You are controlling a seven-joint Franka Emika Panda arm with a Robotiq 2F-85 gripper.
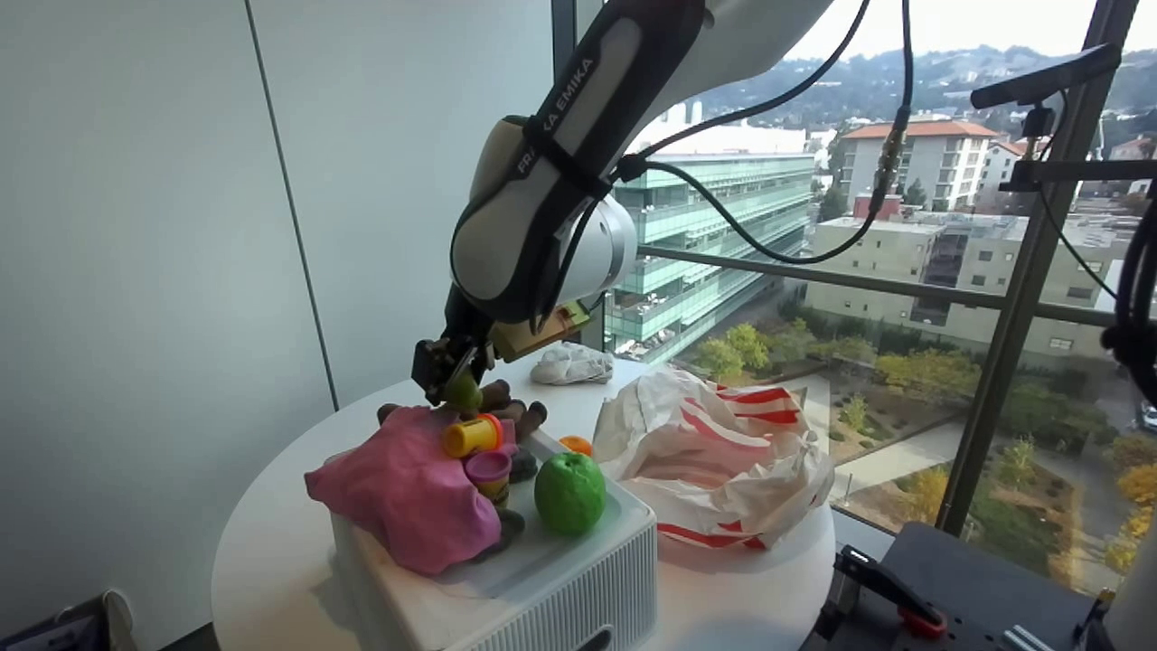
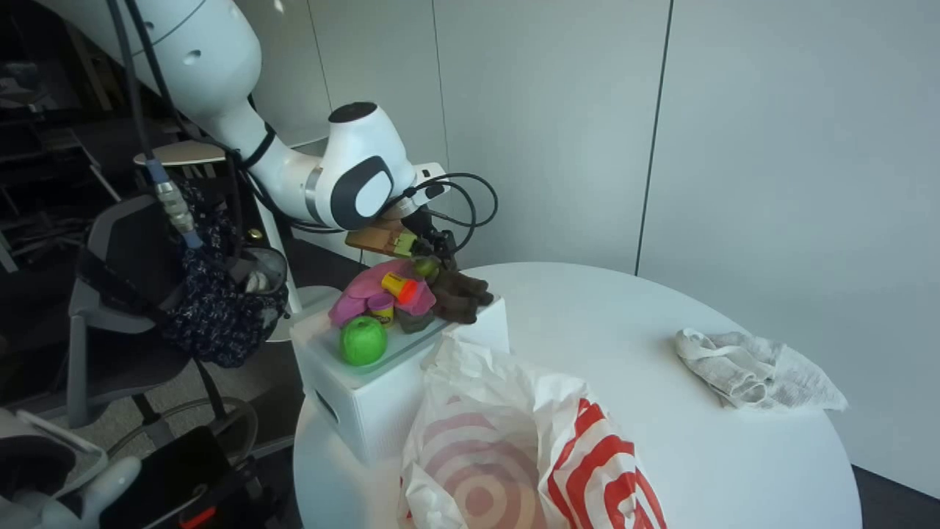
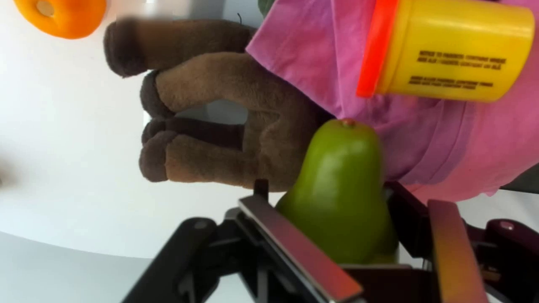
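- Pear (image 3: 343,185): green, seated between the jaws of the end effector (image 3: 328,195), its narrow end pointing away from the wrist; both exterior views show it near one end of the white box (image 1: 578,579).
- End effector: closed on the pear, a jaw at each flank.
- Stage of handling: the grasp is judged complete; the release is not yet made. Whether the pear hangs free or partly rests on what lies below cannot be told.
- Brown plush toy (image 3: 273,139) and pink cloth (image 3: 412,126): just beneath and beside the pear, which overlaps both in the wrist view.
- Yellow tub (image 3: 452,50): on its side upon the pink cloth, its red-orange lid in place.
- Purple-lidded tub (image 1: 489,474): next to the yellow tub, lid uppermost.
- Apple-like fruit (image 1: 569,494): green, on the white box, well apart from the end effector; ungripped, like both tubs.
- Tabletop (image 2: 602,345): carries the white box, a white bag (image 1: 714,443) printed with red just beside it, an orange fruit (image 3: 69,21) near both, and, well apart, a crumpled white cloth (image 2: 749,371).
- Obstructions: the brown plush toy and pink cloth crowd the space under the jaws, with the yellow tub near the pear's tip; the white bag stands open, its crumpled rim folded partly inward.
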